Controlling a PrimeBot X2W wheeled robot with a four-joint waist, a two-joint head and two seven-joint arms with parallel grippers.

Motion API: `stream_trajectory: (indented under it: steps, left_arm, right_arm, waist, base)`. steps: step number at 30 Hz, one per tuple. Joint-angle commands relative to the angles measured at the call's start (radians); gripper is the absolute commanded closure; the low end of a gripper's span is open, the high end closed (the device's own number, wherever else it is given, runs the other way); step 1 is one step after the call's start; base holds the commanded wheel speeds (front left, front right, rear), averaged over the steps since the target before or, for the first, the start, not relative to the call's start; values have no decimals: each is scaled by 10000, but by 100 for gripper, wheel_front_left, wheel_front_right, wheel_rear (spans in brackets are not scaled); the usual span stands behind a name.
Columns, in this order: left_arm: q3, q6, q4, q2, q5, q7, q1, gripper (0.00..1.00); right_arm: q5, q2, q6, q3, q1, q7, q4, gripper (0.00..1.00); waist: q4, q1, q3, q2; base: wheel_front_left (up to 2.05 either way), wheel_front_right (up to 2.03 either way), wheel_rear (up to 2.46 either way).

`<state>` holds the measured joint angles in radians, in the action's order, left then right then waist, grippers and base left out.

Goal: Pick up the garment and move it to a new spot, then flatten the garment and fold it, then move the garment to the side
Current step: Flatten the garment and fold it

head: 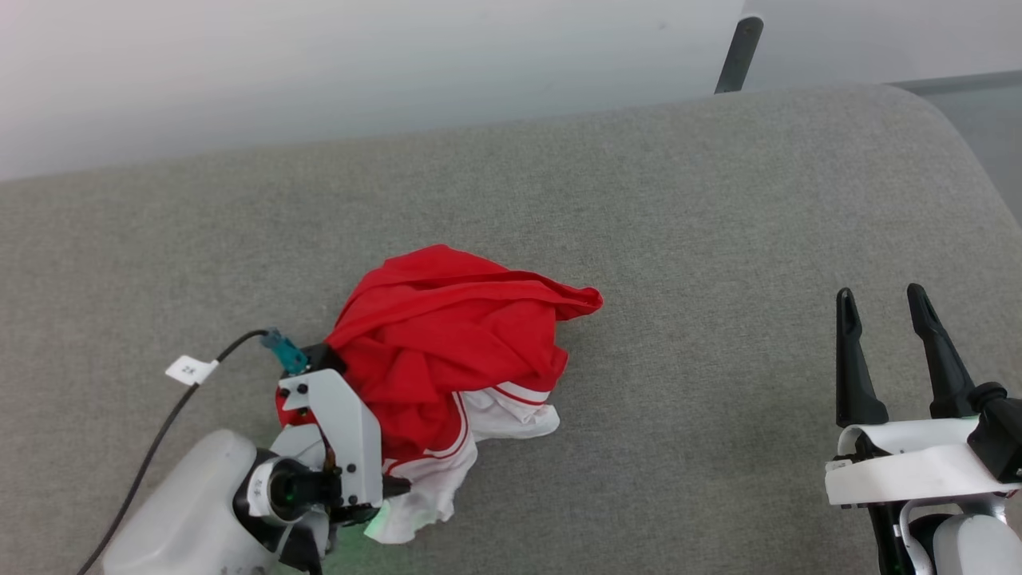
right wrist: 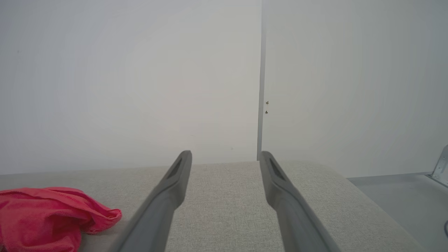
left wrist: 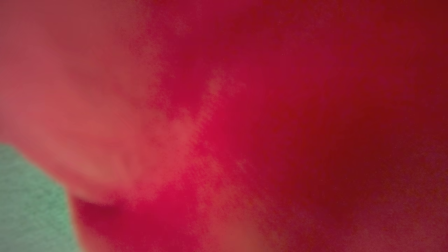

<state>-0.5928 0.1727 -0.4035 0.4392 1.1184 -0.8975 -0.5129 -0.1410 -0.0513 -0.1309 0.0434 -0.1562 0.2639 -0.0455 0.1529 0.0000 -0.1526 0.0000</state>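
Down at the lower left, the left gripper (head: 323, 355) is dug into the edge of the garment (head: 447, 335). Its tips are buried in fabric and pressed together, so I'd say it's pinching cloth. Right gripper (head: 878, 299) hovers spread wide, well apart, holding nothing. The T-shirt's a crumpled red-and-white heap on the grey upholstered cushion (head: 679, 200), so this looks like just the pick-up; moving, flattening and folding are all left. Plain white wall (head: 319, 64) behind, dark post (head: 738, 56) at the far edge.

On the cushion (head: 718, 200), left of centre and near: garment (head: 447, 351). At its near left edge, touching: left gripper (head: 326, 390). Well apart to the right, near: right gripper (head: 880, 303). Behind cushion: wall (head: 319, 64).
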Motion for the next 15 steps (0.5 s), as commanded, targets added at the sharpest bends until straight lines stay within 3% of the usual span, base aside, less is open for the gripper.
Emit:
stream_trajectory:
  steps: [1,15]
  left_arm:
    - [-80,-51,-86,-123,74,-62,94,100]
    - [720,322,1236,1111,395,-453,32,100]
  right_arm:
    - [56,17,3,25,-25,8,-9,0]
    - [222,17,3,164,610,8,-65,0]
  waist:
    - [-54,0,71,0]
    - [-829,0,1133,0]
  base:
    - [0,0,0]
    - [0,0,0]
